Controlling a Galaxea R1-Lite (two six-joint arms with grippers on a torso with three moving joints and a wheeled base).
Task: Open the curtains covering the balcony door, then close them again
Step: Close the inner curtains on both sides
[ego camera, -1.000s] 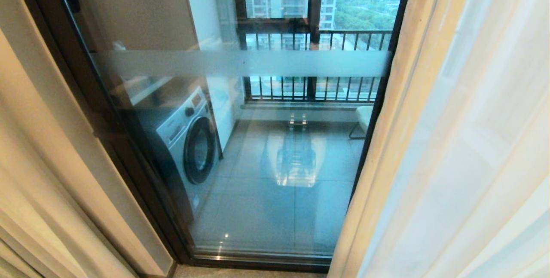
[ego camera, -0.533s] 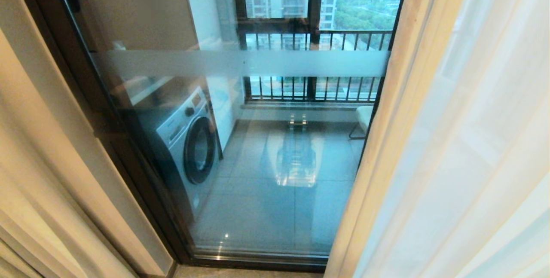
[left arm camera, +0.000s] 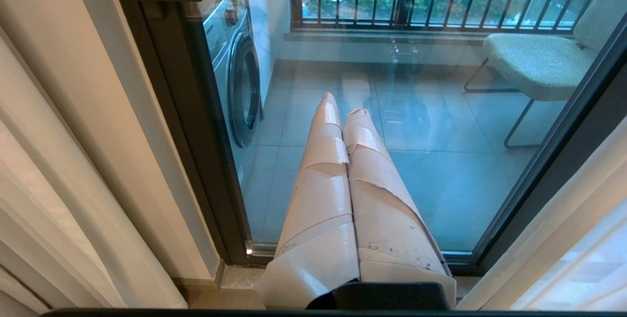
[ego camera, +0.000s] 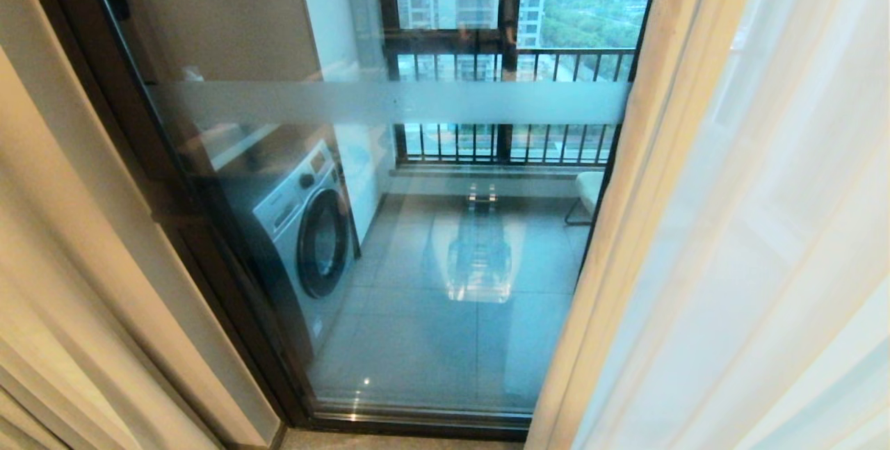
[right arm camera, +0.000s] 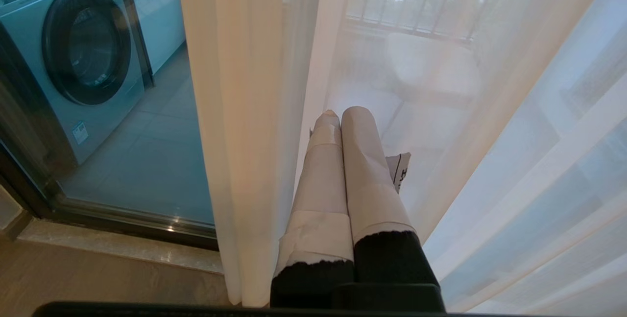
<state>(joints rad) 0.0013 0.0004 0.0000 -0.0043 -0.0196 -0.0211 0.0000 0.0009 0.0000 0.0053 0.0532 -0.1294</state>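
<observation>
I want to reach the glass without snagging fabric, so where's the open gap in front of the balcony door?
Bare glass of the balcony door shows between the beige drape on the left and the white sheer curtain on the right. The right side is crowded: the right gripper sits among sheer folds.

We read no legible text: the washing machine [right arm camera: 73, 52] carries a small sticker [right arm camera: 80, 132] with print too small to make out, and a tag [right arm camera: 401, 172] beside the right gripper [right arm camera: 343, 113] shows dark, unreadable marks.

Head camera looks down at the balcony door [ego camera: 389, 241]; both wrist cameras share it, closer.
</observation>
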